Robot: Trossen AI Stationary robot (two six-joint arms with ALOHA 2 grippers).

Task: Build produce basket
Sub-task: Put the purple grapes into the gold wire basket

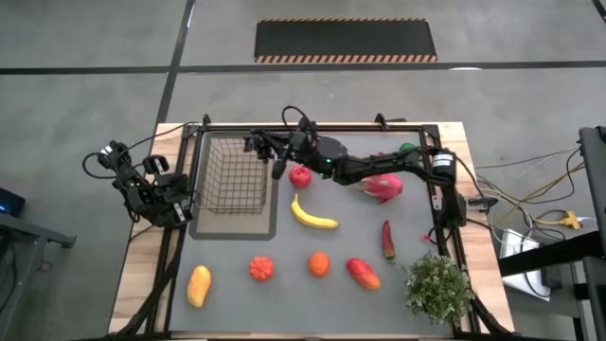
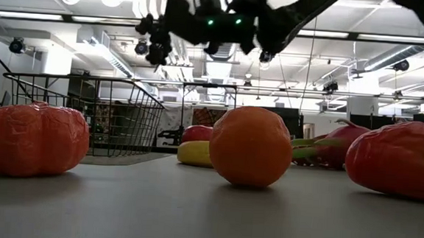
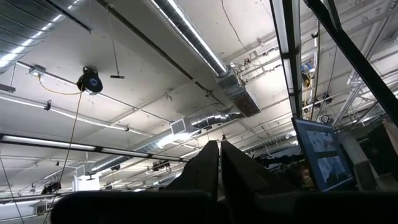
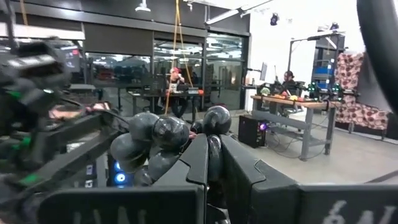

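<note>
The dark wire basket (image 1: 227, 175) stands on the grey mat at the far left and looks bare inside. My right gripper (image 1: 262, 148) reaches in from the table's right and is shut on a dark bunch of grapes (image 4: 163, 142) above the basket's far right corner. On the mat lie an apple (image 1: 300, 175), a banana (image 1: 312, 215), a dragon fruit (image 1: 383, 187), a chilli (image 1: 387, 239), a lime (image 1: 407, 149), an orange, a ribbed pumpkin-like fruit and two mangoes (image 1: 363, 274). My left gripper (image 3: 219, 149) waits shut at the table's left edge, pointing up. My right gripper has the grape bunch at its fingertips (image 4: 208, 152); the grapes crowd around the tips and hide which part is pinched. The fingers come nearly level from the table's right, tipped a little upward. The bunch (image 2: 157, 43) hangs clear, high above the basket's rim.
A bushy potted plant (image 1: 438, 287) stands at the near right corner. The fruits lie spread over the mat's middle and near side. The left arm (image 1: 147, 189) stands just left of the basket. A black frame borders the table's far edge.
</note>
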